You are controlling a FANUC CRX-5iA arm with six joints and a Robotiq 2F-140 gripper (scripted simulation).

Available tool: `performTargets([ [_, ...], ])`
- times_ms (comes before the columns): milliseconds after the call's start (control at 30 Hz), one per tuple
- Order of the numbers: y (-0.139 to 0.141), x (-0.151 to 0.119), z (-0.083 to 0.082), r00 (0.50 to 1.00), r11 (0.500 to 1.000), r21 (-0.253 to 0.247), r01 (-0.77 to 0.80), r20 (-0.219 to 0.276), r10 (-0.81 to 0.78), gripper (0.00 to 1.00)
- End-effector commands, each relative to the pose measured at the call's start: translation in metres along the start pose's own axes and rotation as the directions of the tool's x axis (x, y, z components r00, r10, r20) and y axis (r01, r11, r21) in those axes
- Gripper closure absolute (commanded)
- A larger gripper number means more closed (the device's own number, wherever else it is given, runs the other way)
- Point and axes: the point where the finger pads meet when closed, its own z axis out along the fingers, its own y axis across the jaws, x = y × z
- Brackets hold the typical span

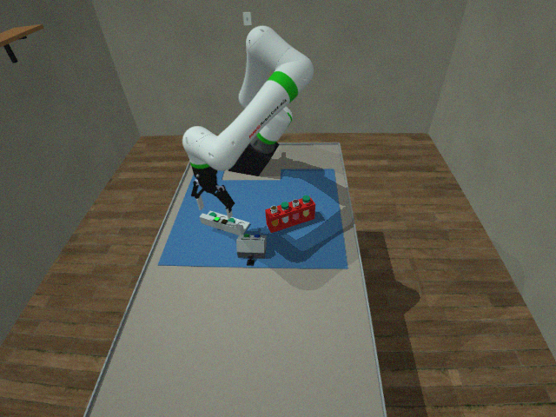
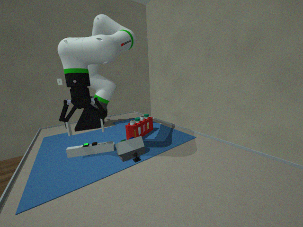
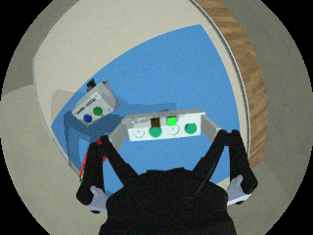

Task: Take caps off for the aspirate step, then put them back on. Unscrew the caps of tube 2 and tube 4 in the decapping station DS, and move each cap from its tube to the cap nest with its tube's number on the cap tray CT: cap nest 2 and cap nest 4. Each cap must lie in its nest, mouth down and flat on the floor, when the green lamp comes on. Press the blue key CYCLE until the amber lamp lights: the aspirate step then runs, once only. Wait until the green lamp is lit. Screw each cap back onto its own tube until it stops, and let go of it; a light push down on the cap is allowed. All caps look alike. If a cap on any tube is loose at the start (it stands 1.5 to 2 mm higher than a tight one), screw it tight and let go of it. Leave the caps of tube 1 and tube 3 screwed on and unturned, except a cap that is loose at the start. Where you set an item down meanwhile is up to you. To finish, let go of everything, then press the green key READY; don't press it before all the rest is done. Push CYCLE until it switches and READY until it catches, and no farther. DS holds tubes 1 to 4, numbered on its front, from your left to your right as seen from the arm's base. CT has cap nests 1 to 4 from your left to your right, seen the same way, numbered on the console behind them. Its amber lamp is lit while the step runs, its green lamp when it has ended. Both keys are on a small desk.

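1. Two green screw caps point(image 3: 156, 132) are seen lying in the white cap tray point(image 1: 207, 220), near the table's left edge, beneath its lit green lamp point(image 3: 171, 120).
2. The black two-finger gripper point(image 1: 214, 207) is held above them, spread wide and empty, judged ready for recapping.
3. Open blue mat point(image 1: 188, 251) is left toward the red decapping station point(image 1: 289, 220).

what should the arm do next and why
Probably lower the open tool onto one of the two green caps in the tray: the green lamp is lit, the tool hangs empty above the tray, and two tubes stand uncapped.
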Motion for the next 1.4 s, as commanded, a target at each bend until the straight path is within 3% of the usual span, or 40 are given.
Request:
performTargets([
  [0,0.000,0.000,0.000,1.000,1.000,0.000,0.000,0.000,0.000,0.00],
  [1033,0.000,0.000,0.000,1.000,1.000,0.000,0.000,0.000,0.000,0.00],
  [1067,-0.002,-0.006,-0.006,1.000,1.000,0.000,0.000,0.000,0.000,0.71],
  [1367,-0.020,-0.045,-0.045,1.000,1.000,0.000,0.000,0.000,0.000,0.71],
])
